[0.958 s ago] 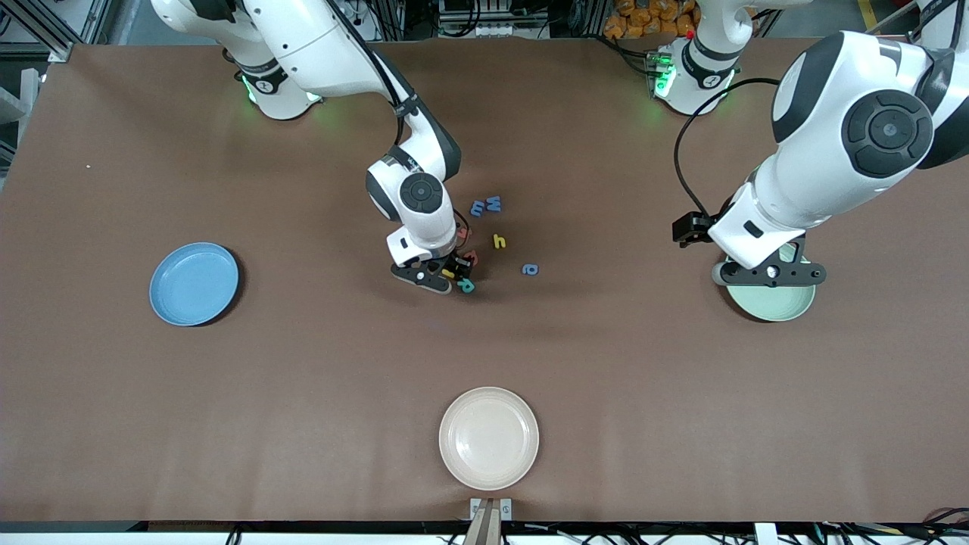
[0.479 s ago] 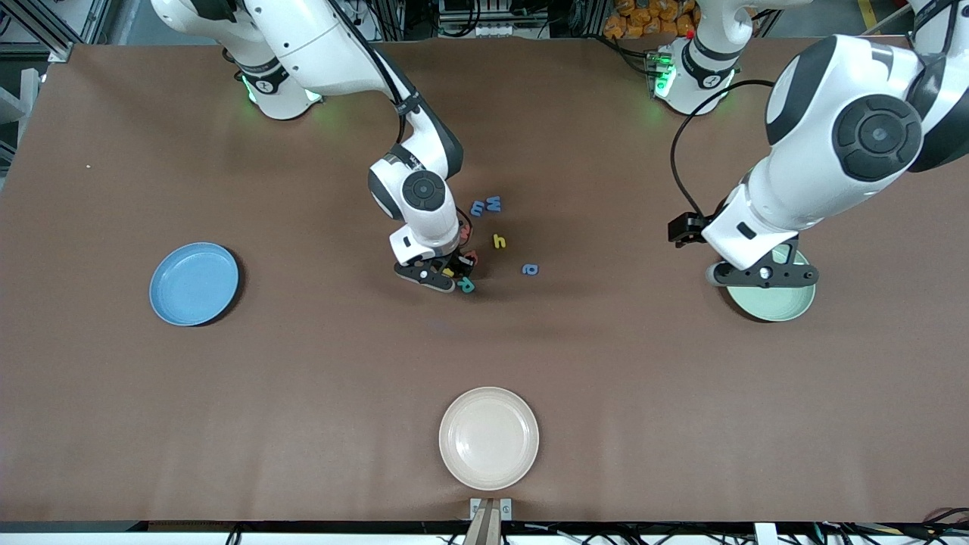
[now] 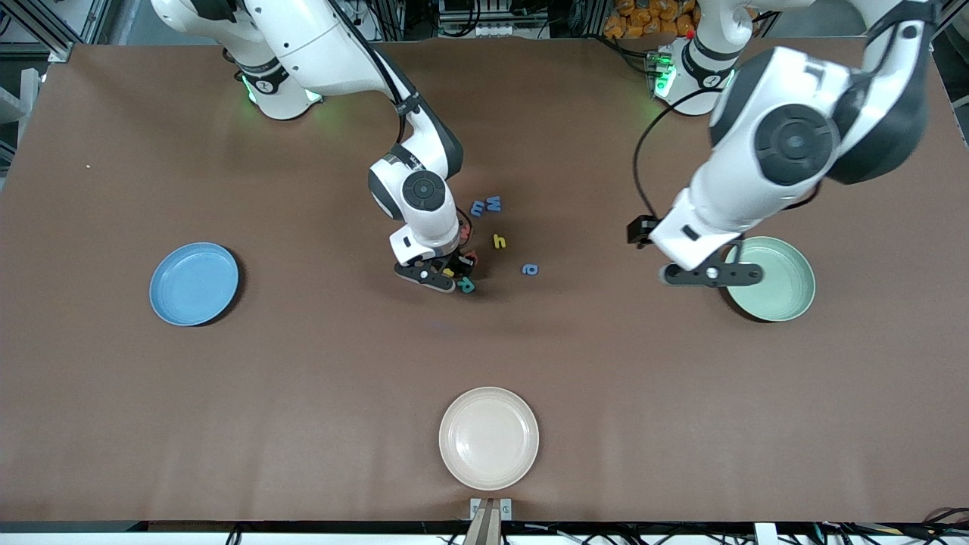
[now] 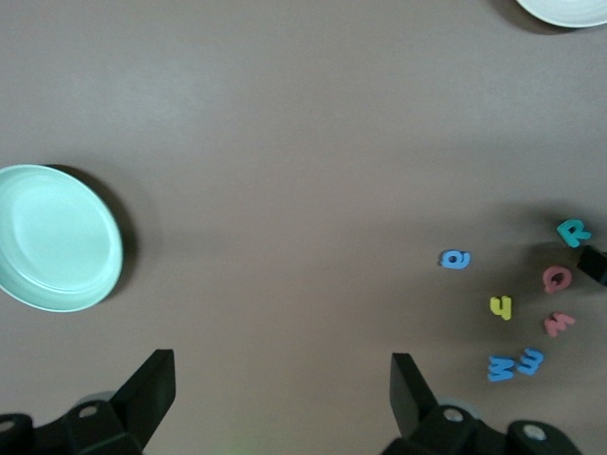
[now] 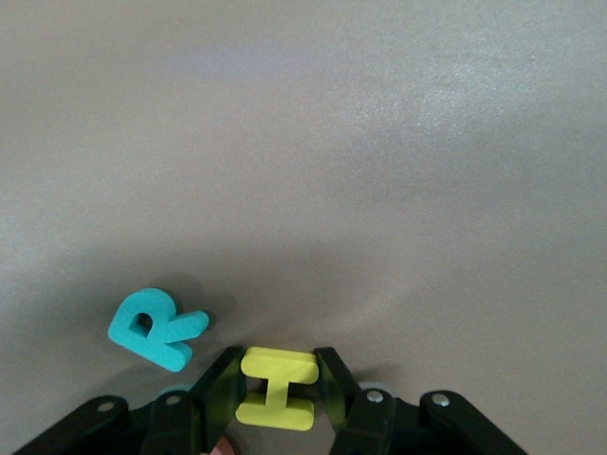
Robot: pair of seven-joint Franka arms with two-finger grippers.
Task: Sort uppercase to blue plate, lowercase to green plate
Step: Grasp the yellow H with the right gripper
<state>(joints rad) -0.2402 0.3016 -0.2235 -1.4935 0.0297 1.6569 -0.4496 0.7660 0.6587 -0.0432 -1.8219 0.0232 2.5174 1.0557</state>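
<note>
On the brown worktop (image 3: 303,363) the blue plate (image 3: 194,284) lies toward the right arm's end, well apart from the letter cluster, and looks empty; the green plate (image 3: 780,281) lies toward the left arm's end. The left gripper (image 3: 710,274) hangs spread open beside the green plate. The right gripper (image 3: 447,274), low at the cluster, has its fingers (image 5: 226,379) clamped on the yellow H (image 5: 277,387) beside the teal R (image 5: 156,327). Judged: first uppercase pickup; next, lift and carry it to the blue plate.

The right gripper (image 5: 277,387) is clamping the yellow H (image 5: 275,388) between its fingers — just above the brown surface (image 5: 379,142). The teal-green R (image 5: 156,327) is lying flat just beside it.
</note>
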